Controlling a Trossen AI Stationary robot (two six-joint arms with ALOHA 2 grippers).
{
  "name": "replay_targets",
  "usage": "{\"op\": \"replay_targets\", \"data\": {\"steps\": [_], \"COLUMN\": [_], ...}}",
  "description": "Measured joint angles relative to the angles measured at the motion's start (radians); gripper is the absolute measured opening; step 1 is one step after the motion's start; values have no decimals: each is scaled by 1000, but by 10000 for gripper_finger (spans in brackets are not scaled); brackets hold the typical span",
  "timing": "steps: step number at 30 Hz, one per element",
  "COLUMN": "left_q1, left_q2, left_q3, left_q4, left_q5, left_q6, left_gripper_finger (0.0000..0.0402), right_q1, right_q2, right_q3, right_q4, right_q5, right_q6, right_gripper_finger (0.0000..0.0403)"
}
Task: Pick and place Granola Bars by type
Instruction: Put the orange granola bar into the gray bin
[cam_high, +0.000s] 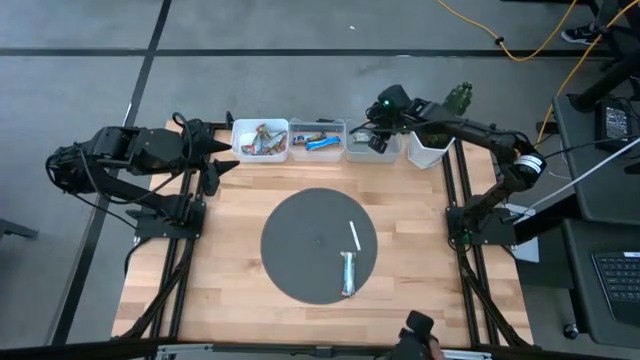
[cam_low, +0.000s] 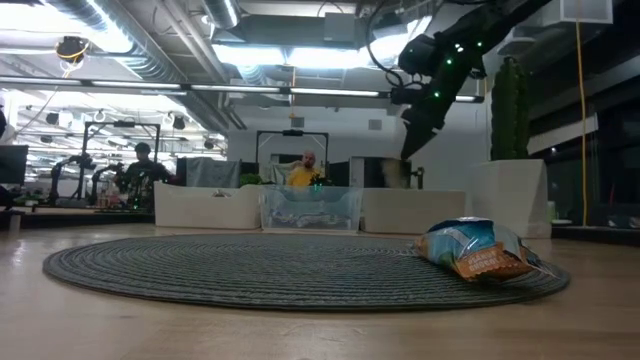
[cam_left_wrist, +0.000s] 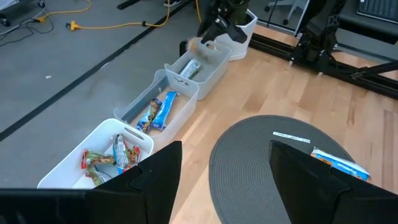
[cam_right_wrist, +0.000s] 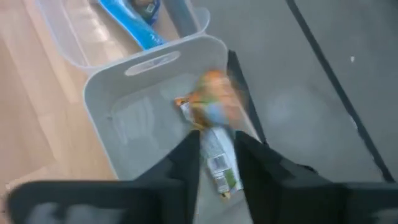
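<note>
Three white bins stand in a row at the table's far edge. The left bin (cam_high: 260, 140) holds red-brown bars (cam_left_wrist: 106, 158), the middle bin (cam_high: 318, 138) blue bars (cam_left_wrist: 158, 112), and the right bin (cam_high: 362, 146) a silver-green bar (cam_right_wrist: 221, 165). My right gripper (cam_high: 375, 135) hangs open above the right bin. A blurred orange-and-blue bar (cam_right_wrist: 211, 102) sits just past its fingertips, over the bin's inside. One blue-silver bar (cam_high: 348, 272) lies flat on the round grey mat (cam_high: 300, 215). My left gripper (cam_high: 215, 160) waits open at the far left, touching nothing.
A thin white strip (cam_high: 354, 235) lies on the mat beside the bar. A white tub (cam_high: 430, 150) stands right of the bins, with a green plant (cam_high: 460, 95) in it. Bare wood surrounds the mat. People show in the room beyond the table (cam_low: 300, 172).
</note>
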Motion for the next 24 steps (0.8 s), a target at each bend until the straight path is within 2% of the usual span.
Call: {"op": "replay_targets", "data": {"steps": [6, 10, 13, 19, 21, 24], "left_q1": [0, 0, 0, 0, 0, 0], "left_q2": [0, 0, 0, 0, 0, 0], "left_q3": [0, 0, 0, 0, 0, 0], "left_q4": [0, 0, 0, -3, -3, -3], "left_q5": [0, 0, 0, 21, 26, 30], "left_q6": [1, 3, 12, 47, 58, 63], "left_gripper_finger": [230, 230, 230, 230, 230, 230], "right_q1": [0, 29, 85, 271, 362, 507], "right_q2": [-1, -35, -93, -228, -271, -336], "right_q3": [74, 148, 168, 133, 118, 95], "right_q4": [-47, -131, -196, -320, -347, -357], "right_q5": [1, -47, -135, -422, -458, -440], "right_q6": [20, 44, 47, 45, 44, 69], "right_gripper_finger": [208, 251, 259, 246, 239, 227]}}
